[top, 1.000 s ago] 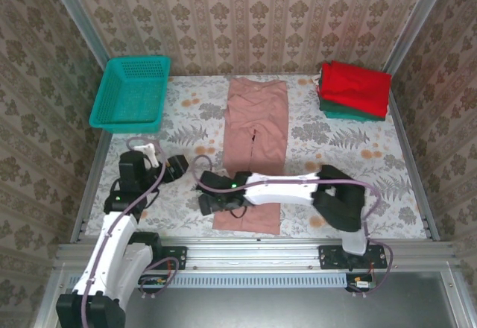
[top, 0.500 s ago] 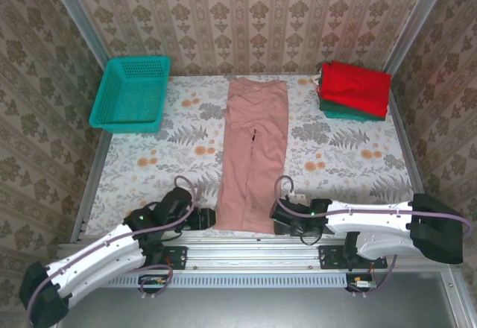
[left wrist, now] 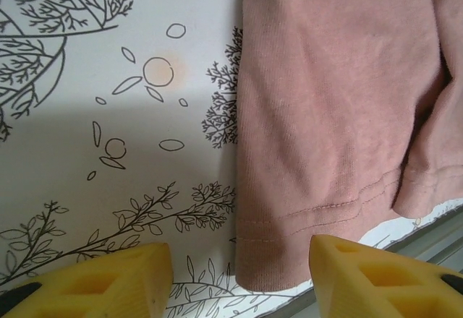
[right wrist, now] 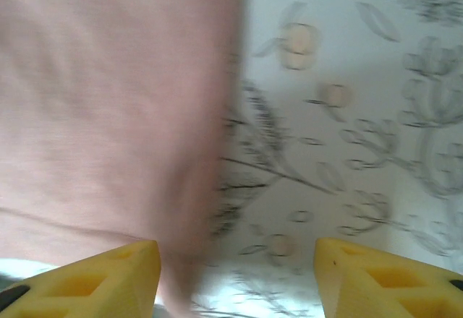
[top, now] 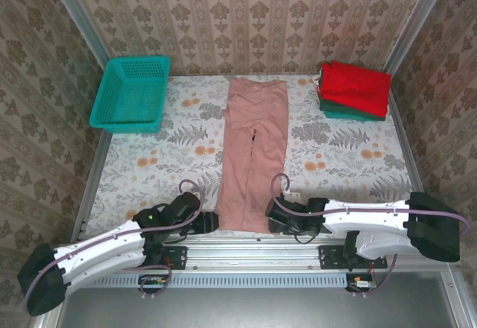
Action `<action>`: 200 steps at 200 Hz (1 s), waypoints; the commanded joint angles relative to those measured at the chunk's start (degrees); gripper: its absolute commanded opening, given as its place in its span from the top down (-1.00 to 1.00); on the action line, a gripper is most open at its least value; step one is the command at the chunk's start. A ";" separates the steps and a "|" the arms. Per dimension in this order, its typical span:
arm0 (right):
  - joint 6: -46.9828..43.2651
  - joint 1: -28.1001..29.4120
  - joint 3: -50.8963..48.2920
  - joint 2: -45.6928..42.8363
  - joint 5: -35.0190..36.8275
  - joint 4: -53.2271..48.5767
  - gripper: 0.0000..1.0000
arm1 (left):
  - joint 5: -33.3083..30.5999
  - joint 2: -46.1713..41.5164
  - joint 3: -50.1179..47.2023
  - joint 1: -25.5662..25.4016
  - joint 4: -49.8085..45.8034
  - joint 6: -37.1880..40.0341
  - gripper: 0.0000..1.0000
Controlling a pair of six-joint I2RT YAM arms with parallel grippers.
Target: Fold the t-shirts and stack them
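Spread wide and empty, the left end effector [left wrist: 239,267] and right end effector [right wrist: 237,274] straddle the near hem corners of the pink t-shirt [top: 253,156] on the desk [top: 153,171]. Catching only one layer could skew the fold.

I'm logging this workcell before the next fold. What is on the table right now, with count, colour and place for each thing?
pink t-shirt: one, dusty pink, lying as a long narrow strip down the middle of the table
red t-shirt: one, red, folded, on top of the stack at the far right corner
green t-shirt: at least one, dark green, folded, under the red t-shirt
basket: one, teal mesh, far left corner
tablecloth: one, pale with a floral print, covering the table
left gripper: one, yellow fingers, open, at the pink t-shirt's near left corner
right gripper: one, yellow fingers, open, at the pink t-shirt's near right edge
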 commanded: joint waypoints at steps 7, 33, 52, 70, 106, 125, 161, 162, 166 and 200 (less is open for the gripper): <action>0.12 0.79 3.05 0.31 -0.25 2.32 -0.16 | 0.12 5.41 -0.28 -0.25 10.11 0.62 -0.09; 0.34 1.09 4.54 3.53 0.91 -0.23 -0.16 | 1.15 8.78 -0.23 -0.26 12.40 1.17 -0.01; 1.18 1.09 4.43 5.86 1.32 -1.72 -0.14 | 1.27 10.21 -0.18 -0.23 12.76 1.86 0.08; 1.91 1.35 4.22 7.72 1.82 -2.98 -0.09 | 1.41 11.18 -0.14 -0.27 12.07 2.14 0.21; 2.31 1.85 4.04 9.26 1.96 -6.06 0.34 | 1.72 11.44 -0.83 -0.14 11.51 2.17 0.60; 2.42 1.85 4.11 9.26 2.62 -8.39 0.59 | 1.46 10.04 -0.89 -0.11 10.37 2.15 0.78; 2.00 1.68 3.59 5.21 3.85 -11.77 0.70 | 0.31 4.63 -2.12 0.15 8.84 1.01 0.80; 1.97 1.68 3.54 5.13 3.78 -11.73 0.69 | 0.31 4.44 -2.17 0.19 8.82 1.01 0.79; 1.71 1.70 3.43 4.61 3.65 -11.36 0.68 | 0.31 3.92 -2.19 0.09 8.84 0.92 0.79; 1.37 1.60 2.48 3.60 2.64 -9.21 0.66 | -1.79 1.02 -0.27 -3.16 9.12 1.38 0.04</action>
